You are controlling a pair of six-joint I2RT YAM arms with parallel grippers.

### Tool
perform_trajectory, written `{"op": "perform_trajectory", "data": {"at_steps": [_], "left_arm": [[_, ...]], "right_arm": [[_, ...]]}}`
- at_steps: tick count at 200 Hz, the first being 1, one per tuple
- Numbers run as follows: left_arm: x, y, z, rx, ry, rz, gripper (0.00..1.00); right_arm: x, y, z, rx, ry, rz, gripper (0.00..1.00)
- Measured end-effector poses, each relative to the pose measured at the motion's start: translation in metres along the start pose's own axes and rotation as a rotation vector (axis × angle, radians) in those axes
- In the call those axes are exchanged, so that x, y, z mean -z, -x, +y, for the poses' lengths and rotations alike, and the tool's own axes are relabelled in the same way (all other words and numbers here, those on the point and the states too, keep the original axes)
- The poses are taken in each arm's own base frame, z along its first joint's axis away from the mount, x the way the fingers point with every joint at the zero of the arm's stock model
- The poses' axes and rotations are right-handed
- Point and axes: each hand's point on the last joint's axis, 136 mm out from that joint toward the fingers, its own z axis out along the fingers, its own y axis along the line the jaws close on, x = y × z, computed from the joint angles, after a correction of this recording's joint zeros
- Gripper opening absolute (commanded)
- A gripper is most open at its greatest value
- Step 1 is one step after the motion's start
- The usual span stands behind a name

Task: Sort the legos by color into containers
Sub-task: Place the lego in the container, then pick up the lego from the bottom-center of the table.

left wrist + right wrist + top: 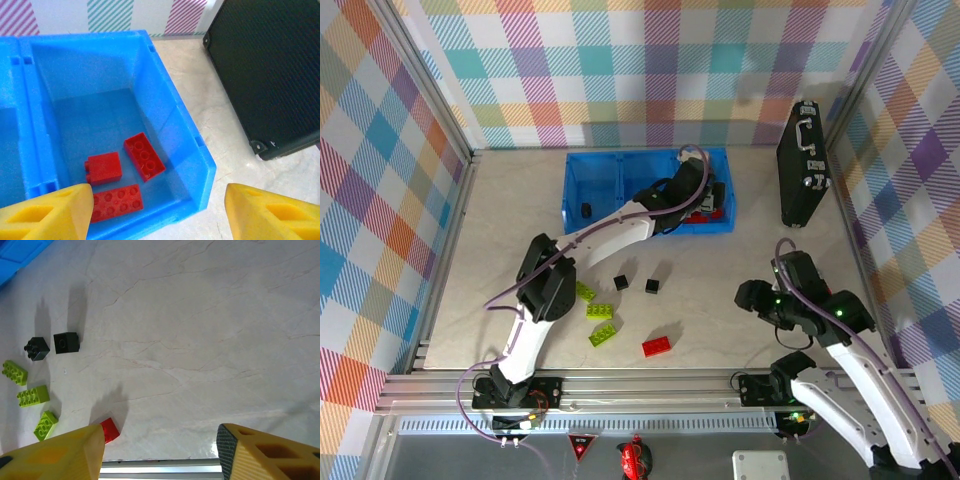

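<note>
Sorting is partly done, less than half by my count. The left gripper (159, 202) hovers over the right-hand compartment of the blue tray (165, 100), jaws spread wide and holding nothing, with its yellow fingers (45, 212) at the bottom corners of the wrist view. Three red bricks (144, 156) lie flat on that compartment's floor, close together, none stacked. In the top view one black piece (586, 209) sits in the left compartment. No green shows in the tray, though the arm covers part of the middle compartment.

Left on the table (500, 200), in front of the tray:
- two black cubes (620, 283), near each other but apart
- three lime-green bricks (600, 311) in a loose cluster just left of the cubes
- one lone red brick (657, 346), nearest the arm bases

The right gripper (160, 437) hangs over bare table on the right, jaws wide and nothing between them. The six loose pieces sit off to the left in its wrist view, well apart from it.

A black briefcase (802, 165) stands right of the tray, not part of the job.

Judgement: four pieces are binned and six are left. Red needs one more and black two more. Green is not started and likely goes in the middle compartment. Both arms are free to pick next; the lone red brick is the closest piece to the right arm
</note>
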Motion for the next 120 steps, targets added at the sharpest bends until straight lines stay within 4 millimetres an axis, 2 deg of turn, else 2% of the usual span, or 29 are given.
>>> {"op": "perform_trajectory", "data": {"at_steps": [35, 78, 120], "left_arm": [[0.033, -0.007, 0.02, -0.07, 0.039, 0.026, 0.73], [0.07, -0.015, 0.059, -0.158, 0.123, 0.069, 0.77], [0.106, -0.011, 0.118, -0.141, 0.211, 0.103, 0.82]], "right_arm": [[-0.015, -0.001, 0.009, -0.002, 0.011, 0.053, 0.61], [-0.033, -0.003, 0.023, 0.033, 0.009, 0.106, 0.61], [-0.054, -0.013, 0.038, 0.094, -0.015, 0.176, 0.61]]}}
